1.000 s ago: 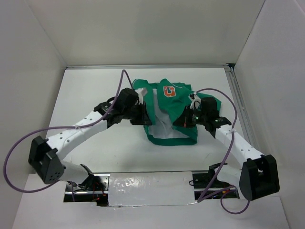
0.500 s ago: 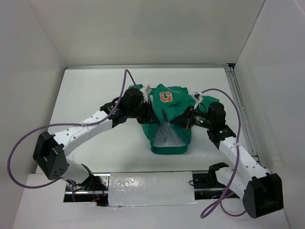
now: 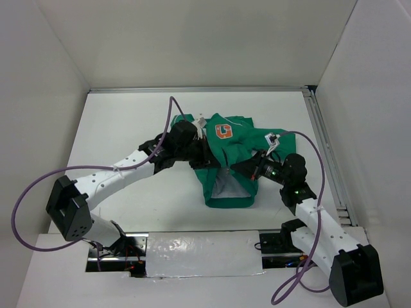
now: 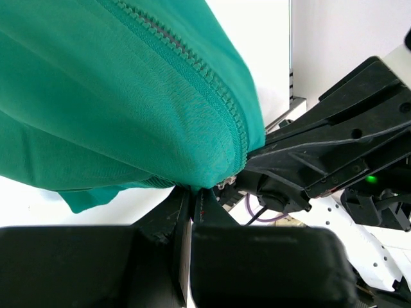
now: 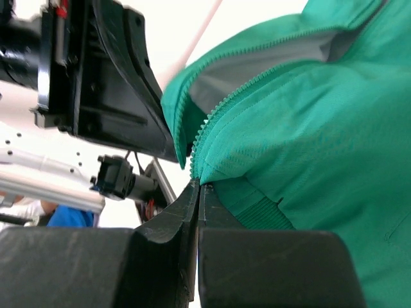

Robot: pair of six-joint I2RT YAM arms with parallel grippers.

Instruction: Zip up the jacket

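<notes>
Top external view: the jacket (image 3: 234,141) lies bunched at the middle of the white table (image 3: 128,122), front unzipped. The left gripper (image 3: 204,157) is clamped on one front edge. The right gripper (image 3: 241,168) seems pinched tight on the opposite edge, beside its zipper teeth (image 5: 221,112).
</notes>
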